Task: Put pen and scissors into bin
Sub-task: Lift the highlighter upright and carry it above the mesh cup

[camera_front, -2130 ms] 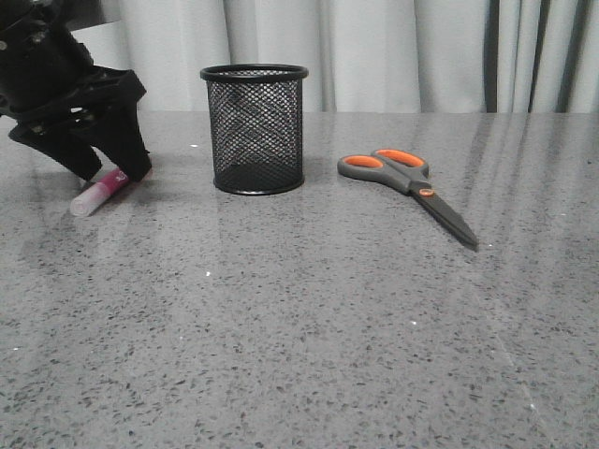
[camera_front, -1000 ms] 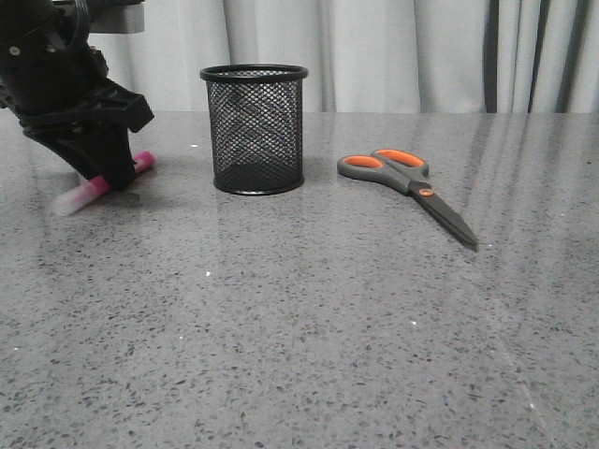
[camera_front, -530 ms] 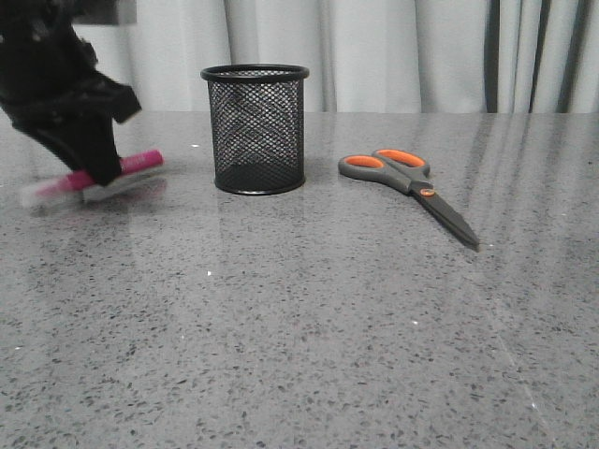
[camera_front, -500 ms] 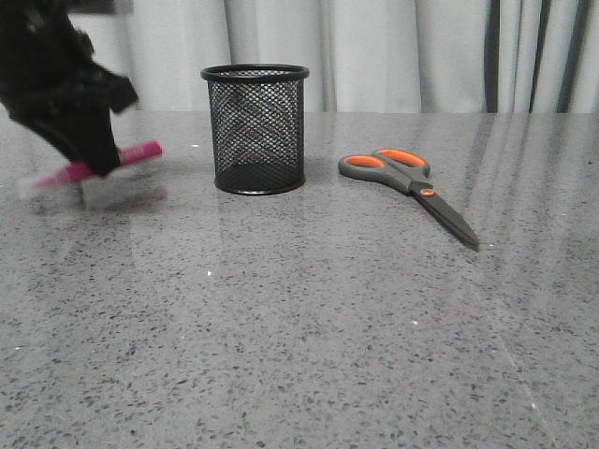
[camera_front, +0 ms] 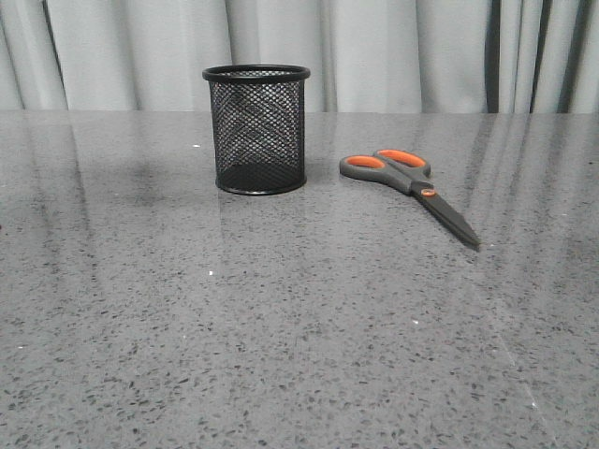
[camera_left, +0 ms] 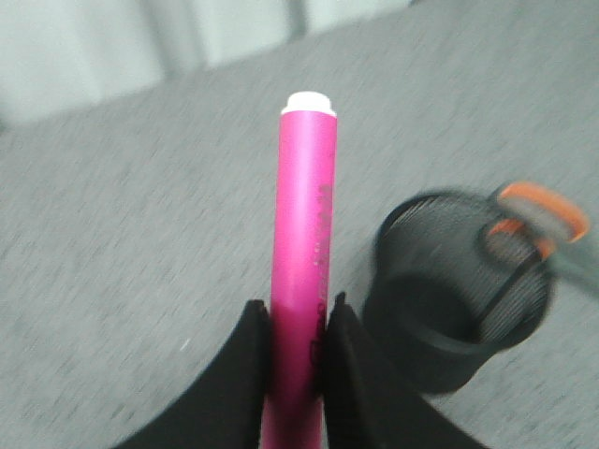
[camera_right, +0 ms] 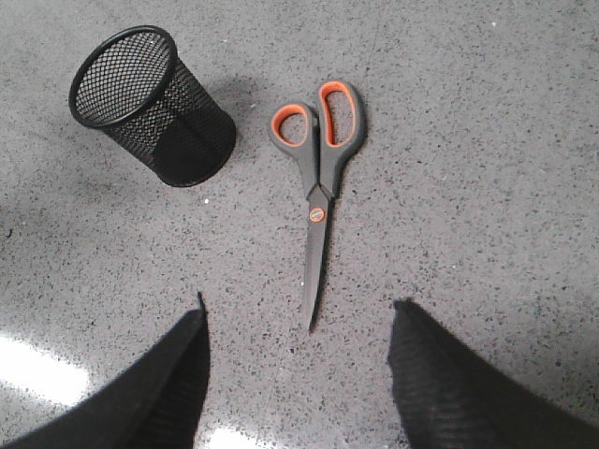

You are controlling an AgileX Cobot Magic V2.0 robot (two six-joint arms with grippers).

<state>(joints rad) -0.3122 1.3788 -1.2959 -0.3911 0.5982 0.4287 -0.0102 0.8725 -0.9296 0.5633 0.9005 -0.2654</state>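
Note:
My left gripper (camera_left: 298, 313) is shut on the magenta pen (camera_left: 304, 234), which sticks out past the fingertips with its white end away from me; both are out of the front view. The black mesh bin (camera_front: 256, 129) stands upright at the back of the table, and it shows blurred beside the pen in the left wrist view (camera_left: 459, 290). The scissors (camera_front: 412, 186) with grey-and-orange handles lie flat to the right of the bin. My right gripper (camera_right: 299, 318) is open, high above the scissors (camera_right: 320, 187), near the blade tip, with the bin (camera_right: 150, 103) off to one side.
The grey speckled table (camera_front: 299, 327) stretches wide in front of the bin and scissors. A pale curtain (camera_front: 393, 47) hangs behind the table's far edge.
My left gripper lifted the pen off the table at the left of the bin and rose up and out of the front view. The bin and scissors have not moved.

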